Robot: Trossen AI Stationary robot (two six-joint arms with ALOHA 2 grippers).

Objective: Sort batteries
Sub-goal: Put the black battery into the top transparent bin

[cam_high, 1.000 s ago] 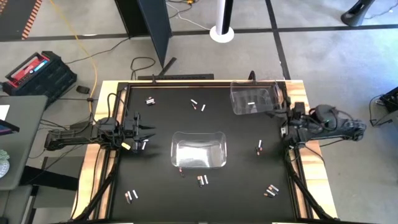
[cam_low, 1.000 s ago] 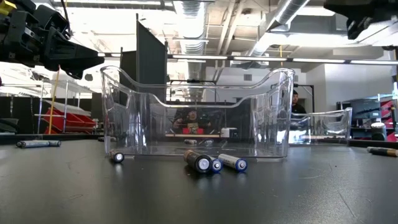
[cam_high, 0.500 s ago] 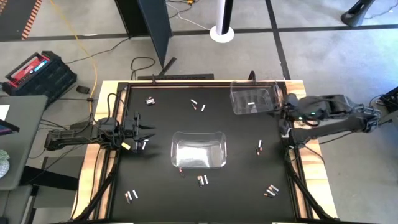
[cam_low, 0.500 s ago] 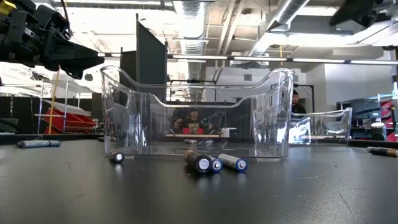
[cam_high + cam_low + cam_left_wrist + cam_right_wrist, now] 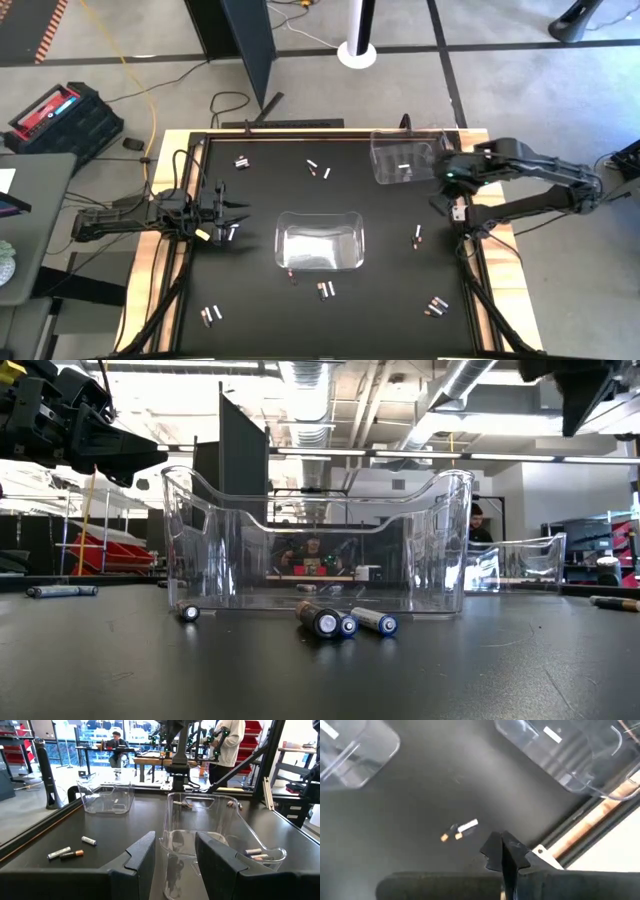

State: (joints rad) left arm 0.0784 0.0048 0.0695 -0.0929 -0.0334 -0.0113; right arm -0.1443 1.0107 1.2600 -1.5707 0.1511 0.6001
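Observation:
Small batteries lie on their sides in small groups over the black table: far left point(image 5: 241, 161), far middle point(image 5: 318, 169), near the right edge point(image 5: 418, 236), in front of the middle bin point(image 5: 325, 290), and near both front corners point(image 5: 210, 315) point(image 5: 435, 306). One white battery point(image 5: 403, 166) lies inside the far-right clear bin point(image 5: 407, 158). My left gripper point(image 5: 240, 212) waits level and open at the left edge, holding nothing. My right gripper point(image 5: 504, 852) is shut and empty. It hangs raised at the right edge point(image 5: 440, 203), pointing steeply down beside the group of batteries point(image 5: 460, 830).
A clear bin point(image 5: 318, 240) stands mid-table, straight ahead of my left gripper point(image 5: 176, 855). Wooden table edges and a raised black rim point(image 5: 470, 270) frame the mat. People stand at benches in the room beyond the table.
My right arm has lifted from its folded rest at the table's right edge and reached out over the mat. Its gripper has risen and tipped from level to pointing steeply down. The batteries and bins lie as before.

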